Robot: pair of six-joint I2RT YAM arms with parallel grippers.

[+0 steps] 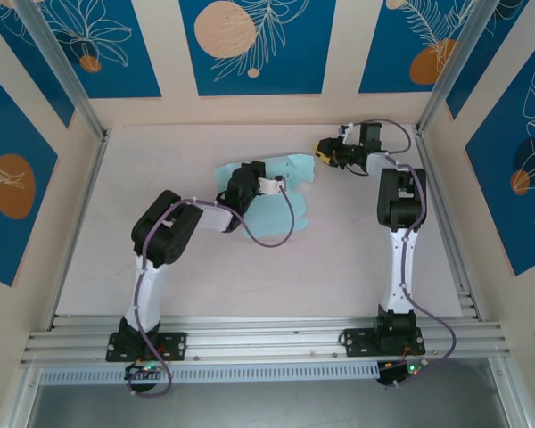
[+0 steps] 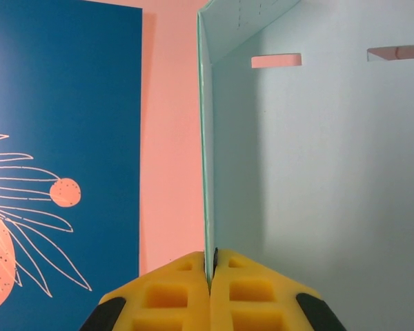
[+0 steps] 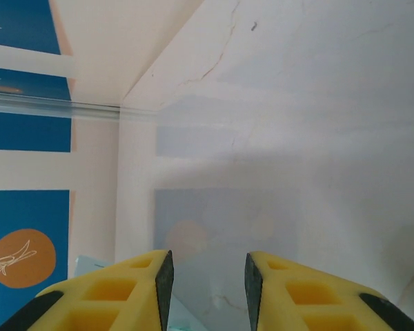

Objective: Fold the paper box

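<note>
The paper box [image 2: 317,172] is a pale light-blue card sheet, partly folded, with one panel standing upright and two slots near its top. My left gripper [image 2: 211,272] is shut on the lower edge of that upright panel, its yellow fingers [image 2: 165,296] pressed together on the card. In the top view the paper box [image 1: 281,217] lies mid-table under the left wrist [image 1: 247,184], with flaps sticking out to the left and right. My right gripper [image 1: 325,151] hovers just right of the sheet, open and empty. Between its fingers [image 3: 159,283] I see bare table, and a corner of the card [image 3: 90,265] shows at the lower left.
The white tabletop [image 1: 357,259] is walled in by beige panels with blue flower prints [image 1: 254,45]. Aluminium posts [image 1: 62,71] stand at the back corners and a rail [image 1: 267,337] runs along the near edge. A purple cable [image 1: 281,234] loops off the left wrist over the sheet.
</note>
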